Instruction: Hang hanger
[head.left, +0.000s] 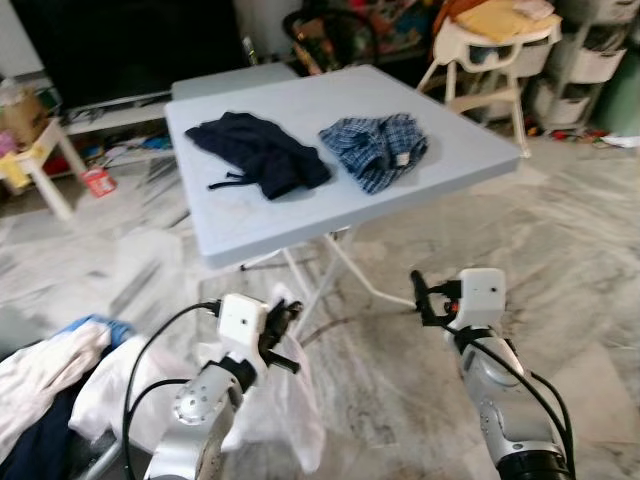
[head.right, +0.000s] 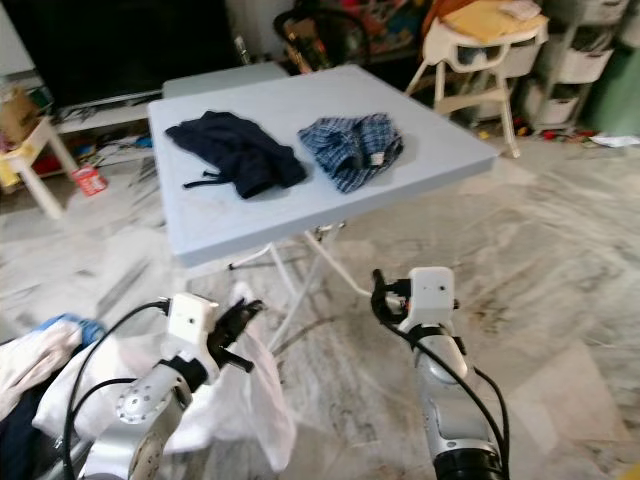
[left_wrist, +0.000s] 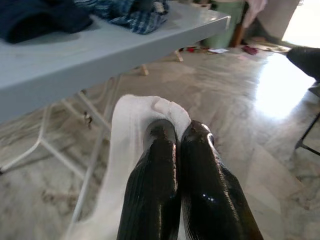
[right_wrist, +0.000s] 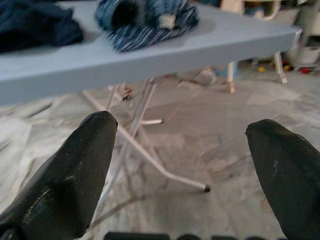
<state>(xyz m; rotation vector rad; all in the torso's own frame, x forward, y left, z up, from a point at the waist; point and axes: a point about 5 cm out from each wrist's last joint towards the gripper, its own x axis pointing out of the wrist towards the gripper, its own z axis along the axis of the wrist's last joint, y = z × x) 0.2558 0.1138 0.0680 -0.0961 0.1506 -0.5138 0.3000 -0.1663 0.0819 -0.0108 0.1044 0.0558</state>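
Note:
My left gripper (head.left: 287, 338) is low in front of me, shut on the edge of a white cloth (head.left: 288, 402) that hangs below it. In the left wrist view the two black fingers (left_wrist: 160, 150) press together with the white cloth (left_wrist: 132, 117) pinched at their tips. My right gripper (head.left: 418, 290) is held out at about the same height, open, with nothing between its fingers (right_wrist: 75, 165). Both grippers are short of the near edge of a light blue folding table (head.left: 470, 140). On the table lie a dark navy garment (head.left: 262, 150) and a blue plaid garment (head.left: 375, 145).
A heap of white and dark laundry (head.left: 45, 385) lies at my lower left. Behind the table are a black TV (head.left: 120, 40), a small white stool (head.left: 40, 160), a red can (head.left: 98, 182) and a white high chair (head.left: 490, 50). The floor is marble.

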